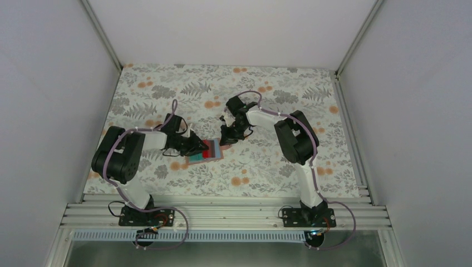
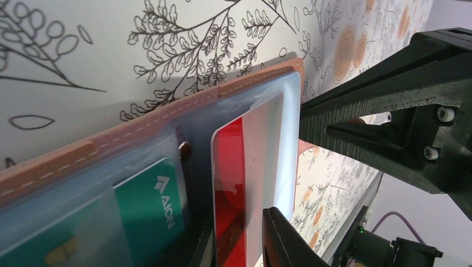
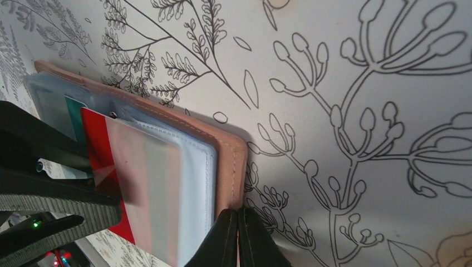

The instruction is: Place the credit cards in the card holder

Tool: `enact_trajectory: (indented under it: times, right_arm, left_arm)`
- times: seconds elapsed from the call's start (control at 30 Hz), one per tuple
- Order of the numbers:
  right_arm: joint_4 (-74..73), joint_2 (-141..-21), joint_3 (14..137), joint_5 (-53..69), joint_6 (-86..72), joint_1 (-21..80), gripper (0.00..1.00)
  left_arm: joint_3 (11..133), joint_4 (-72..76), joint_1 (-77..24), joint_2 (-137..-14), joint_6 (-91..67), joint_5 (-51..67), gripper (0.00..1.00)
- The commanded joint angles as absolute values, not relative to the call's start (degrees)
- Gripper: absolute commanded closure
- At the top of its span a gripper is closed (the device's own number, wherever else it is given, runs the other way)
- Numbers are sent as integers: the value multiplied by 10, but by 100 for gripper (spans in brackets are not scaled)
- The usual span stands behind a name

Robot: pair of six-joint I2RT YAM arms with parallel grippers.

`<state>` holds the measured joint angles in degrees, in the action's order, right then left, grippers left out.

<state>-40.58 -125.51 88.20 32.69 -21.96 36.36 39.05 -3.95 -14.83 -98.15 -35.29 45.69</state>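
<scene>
The card holder (image 1: 216,157) lies open on the floral table cover (image 1: 267,167) near the middle of the table. In the top view the left gripper (image 1: 196,147) sits at its 9 o'clock and the right gripper (image 3: 238,236) at its 2 o'clock. The red card (image 2: 231,183) is only part-way into a clear sleeve (image 3: 195,183): its far end shows frosted under the plastic and its near end is bare. A teal card (image 2: 150,203) sits in the neighbouring pocket. The left fingers stand slightly apart around the bare end, with no clamp visible. The right fingers are pressed together, their tips against the tan leather edge. I cannot tell whether they trap any of it.

The main risk, as I judge it, is the red card backing out. It looks only loosely seated, so a finger brushing it on the way out could drag it out of the sleeve. A push off the pocket's line could jam a corner on the stitched seam and bow the card or wrinkle the plastic. The holder looks light on a smooth cloth, so it may skate toward 3 o'clock if the right tips lift or slip off the edge during a push. A hard push could also nudge the teal card's pocket. The remaining cards are not visible from the wrist cameras.
</scene>
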Motion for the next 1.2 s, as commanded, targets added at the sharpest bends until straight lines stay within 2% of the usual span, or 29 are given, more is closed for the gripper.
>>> enact_trajectory:
  times: [0.0, 0.43, 0.77, 1.17]
  right_arm:
    - [-427, -1295, 853, 271, -228, 376, 96]
    - [-423, -1303, 859, 283, -235, 376, 96]
    - [-416, -1294, 848, 286, -242, 376, 96]
    - [-402, -1293, 840, 300, -255, 377, 96]
  left_arm:
    - [420, -111, -164, -988, -334, 413, 78]
    - [509, -234, -213, -1009, -304, 341, 59]
    - [565, -335, -213, -984, -267, 258, 36]
    - [577, -345, -224, -1003, -258, 264, 34]
